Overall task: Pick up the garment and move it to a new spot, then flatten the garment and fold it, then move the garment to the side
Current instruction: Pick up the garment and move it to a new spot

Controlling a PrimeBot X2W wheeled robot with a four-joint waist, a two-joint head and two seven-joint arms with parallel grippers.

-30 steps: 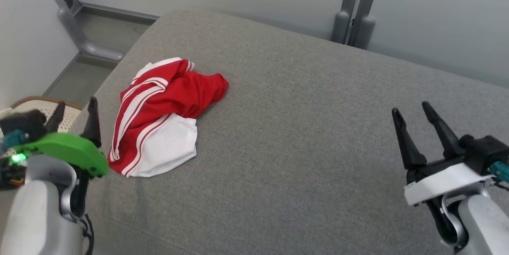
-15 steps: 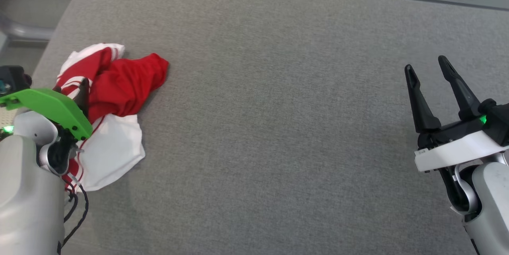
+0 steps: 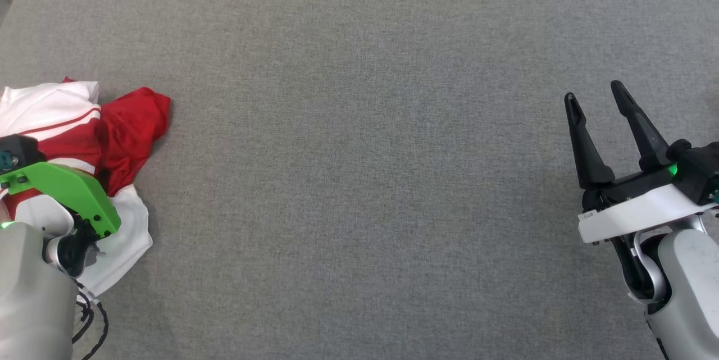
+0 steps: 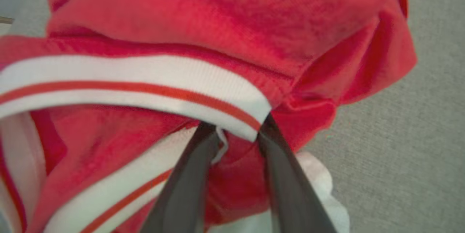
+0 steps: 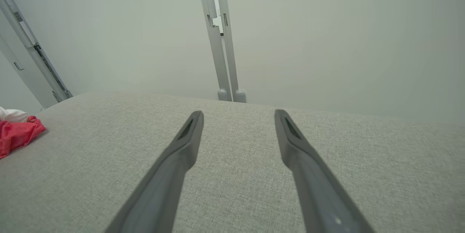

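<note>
Garment [image 3: 129, 124] sits bunched at the left edge of the grey cushion [image 3: 359, 180], left tool [image 4: 234, 129] straddling a fold by the white band [image 4: 145, 76], I can't tell if it's clamped, right tool [image 3: 593, 91] spread idle; thin bite could slip on lift.

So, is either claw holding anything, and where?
Right claw holds nothing. Left claw straddles the garment at a fold by its striped band; grip cannot be told.
</note>
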